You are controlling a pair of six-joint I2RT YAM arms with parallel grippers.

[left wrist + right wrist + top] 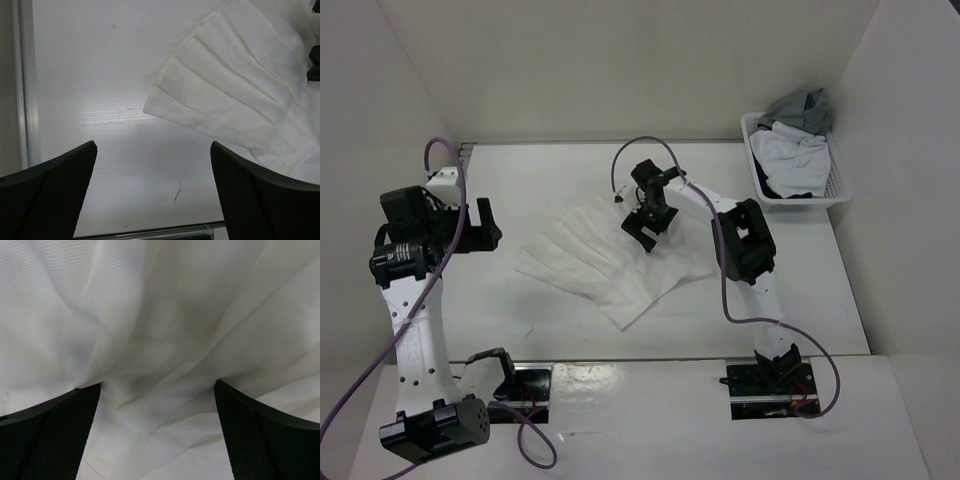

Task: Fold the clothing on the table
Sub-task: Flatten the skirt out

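Your right hand [156,386] stands wide open and empty, planted on the far part of the skirt [590,268]. Your left hand [152,145] is likewise open. Expect thin, limp, light cloth, so pinch at an edge.

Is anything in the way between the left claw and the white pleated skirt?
No, nothing visible is in the way. Only bare table lies between the open left gripper and the nearest hem corner of the pleated skirt.

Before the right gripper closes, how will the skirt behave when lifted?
Probably floppy: the skirt bunches into soft folds between the right gripper's open fingers. Likely light: thin fabric lying flat on the table. Pleats may fan open and drag.
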